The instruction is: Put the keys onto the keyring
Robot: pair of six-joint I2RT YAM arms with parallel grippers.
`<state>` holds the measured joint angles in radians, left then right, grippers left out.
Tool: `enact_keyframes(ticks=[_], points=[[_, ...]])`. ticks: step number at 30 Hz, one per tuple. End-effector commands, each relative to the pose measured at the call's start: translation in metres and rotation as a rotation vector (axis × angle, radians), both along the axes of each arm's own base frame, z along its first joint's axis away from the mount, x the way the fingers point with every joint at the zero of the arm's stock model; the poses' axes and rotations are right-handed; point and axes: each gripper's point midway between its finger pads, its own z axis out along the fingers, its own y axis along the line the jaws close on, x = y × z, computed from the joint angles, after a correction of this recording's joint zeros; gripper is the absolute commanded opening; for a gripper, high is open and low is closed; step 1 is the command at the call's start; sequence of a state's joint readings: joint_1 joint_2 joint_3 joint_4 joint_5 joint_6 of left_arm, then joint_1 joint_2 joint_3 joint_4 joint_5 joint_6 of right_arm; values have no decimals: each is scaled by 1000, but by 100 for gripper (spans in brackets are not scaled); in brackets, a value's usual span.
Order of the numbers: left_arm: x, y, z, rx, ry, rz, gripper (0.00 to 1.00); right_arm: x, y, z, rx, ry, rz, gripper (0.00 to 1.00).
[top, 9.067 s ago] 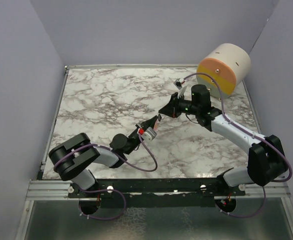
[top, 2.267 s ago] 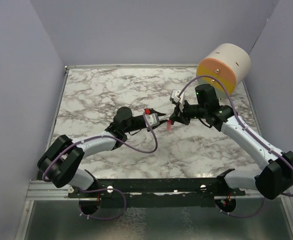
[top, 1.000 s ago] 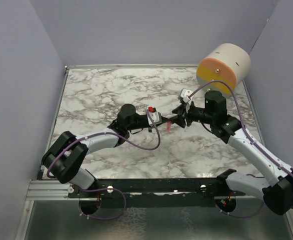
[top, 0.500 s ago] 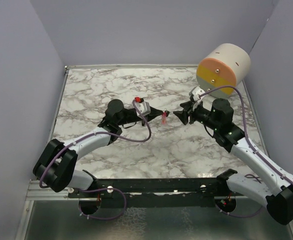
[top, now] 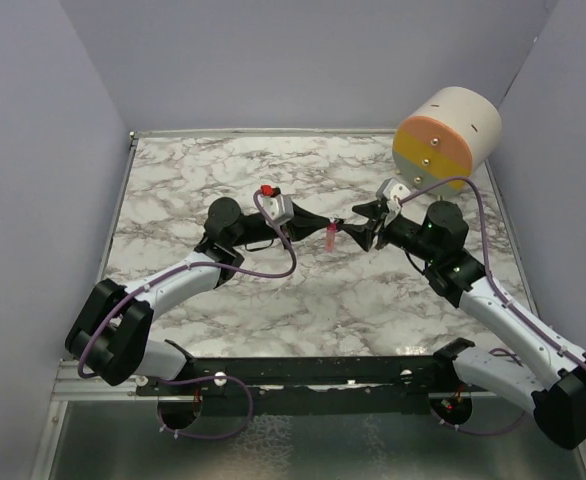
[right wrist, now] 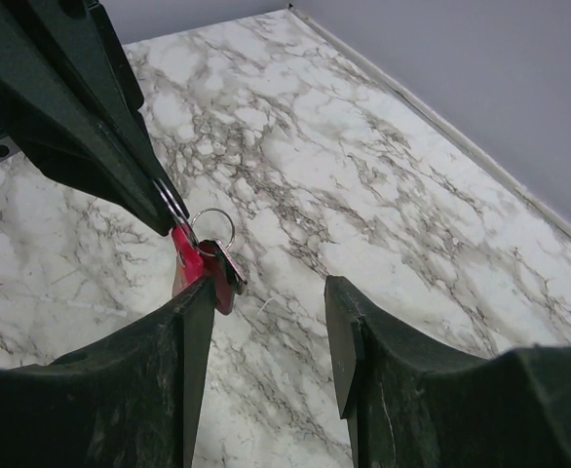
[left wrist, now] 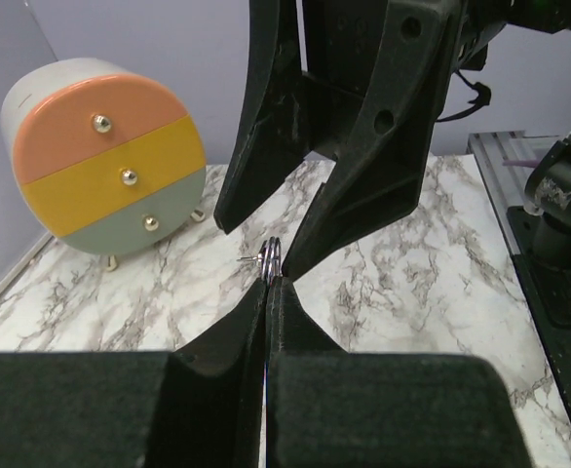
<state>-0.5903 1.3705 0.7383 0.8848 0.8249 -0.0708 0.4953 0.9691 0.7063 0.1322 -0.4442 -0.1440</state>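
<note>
Bases of both arms sit at the near edge of the marble surface (top: 223,170), and both arms extend toward its centre.

Left hand (top: 324,223) points right. Its fingers are pressed together and clamped on the keyring (right wrist: 194,268) at the end that carries the metal ring (right wrist: 213,226). In the left wrist view the ring stands edge-on just past the closed fingertips.

The pink-red strip hangs from that grip with its long axis close to vertical. The ring end is up and the free end points down at the surface. The keyring is therefore above the middle of the surface, between the two hands. A thin grey sliver (right wrist: 232,265) lies against the strip just below the ring; it is too small to identify.

Right hand (top: 353,232) points left, facing the left hand tip to tip. Its fingers stand apart with nothing clamped between them. The strip's upper end sits just beside one fingertip; contact there cannot be determined.

At the far right corner stands a round drawer unit (top: 448,140) with peach, yellow and grey-green fronts.
</note>
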Motion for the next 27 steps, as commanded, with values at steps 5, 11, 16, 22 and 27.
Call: enact_keyframes(ticks=[5, 11, 16, 22, 27], points=[[-8, -2, 18, -48, -18, -59, 0, -5, 12, 8, 23, -63, 91, 50], [-7, -5, 15, -50, 4, -66, 0, -7, 17, 8, 26, -79, 127, 46], [-4, -6, 18, -76, 22, -63, 0, -6, 24, 2, 18, -58, 166, 8], [3, -5, 28, -152, 59, -27, 0, -10, 25, -3, 17, -55, 184, 2], [8, 1, 38, -278, 103, -2, 0, -11, 28, -8, 19, -44, 209, 1]])
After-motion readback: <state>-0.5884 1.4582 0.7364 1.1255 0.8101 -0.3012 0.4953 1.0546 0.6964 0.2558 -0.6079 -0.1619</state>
